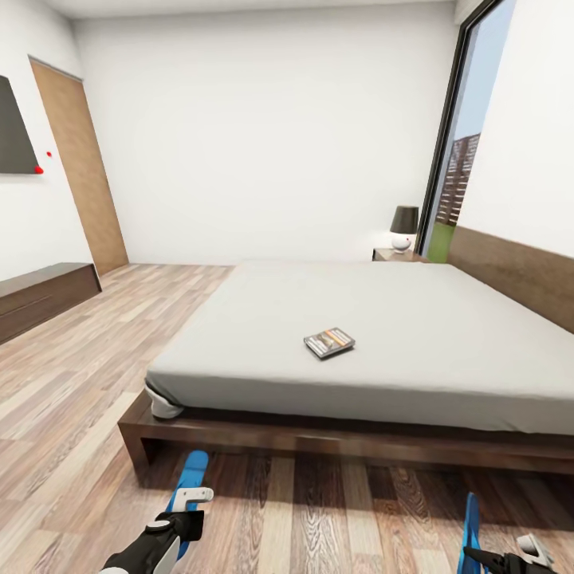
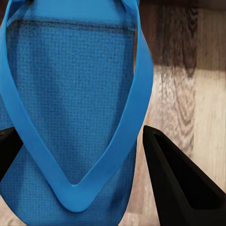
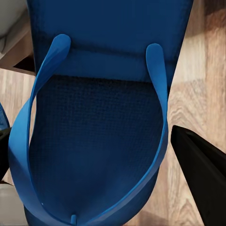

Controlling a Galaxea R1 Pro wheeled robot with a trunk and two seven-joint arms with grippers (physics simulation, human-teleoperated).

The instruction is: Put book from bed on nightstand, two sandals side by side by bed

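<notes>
above the wooden floor at the foot of the bed, the left tool [image 1: 194, 496] is straddling one bright blue flip-flop sandal [image 1: 190, 478], its black fingers [image 2: 181, 188] wide at either side of the sole. the right tool [image 1: 532, 550] is doing likewise over the second blue sandal [image 1: 470, 526]; both are gripping. the sandals are held up well apart, so the sandal step seems to be in hand; next, they need bringing side by side. farther off, the dark paperback book [image 1: 329, 342] is waiting on the grey-mattressed, brown-framed bed [image 1: 446, 335], and the brown nightstand surface [image 1: 396, 255] stands beyond.

We see an evenly bright room, daylight entering at the window [image 1: 462, 135]; soft shadow under the bed [image 1: 351, 442], edges stretched, wrist views slightly blurred.
</notes>
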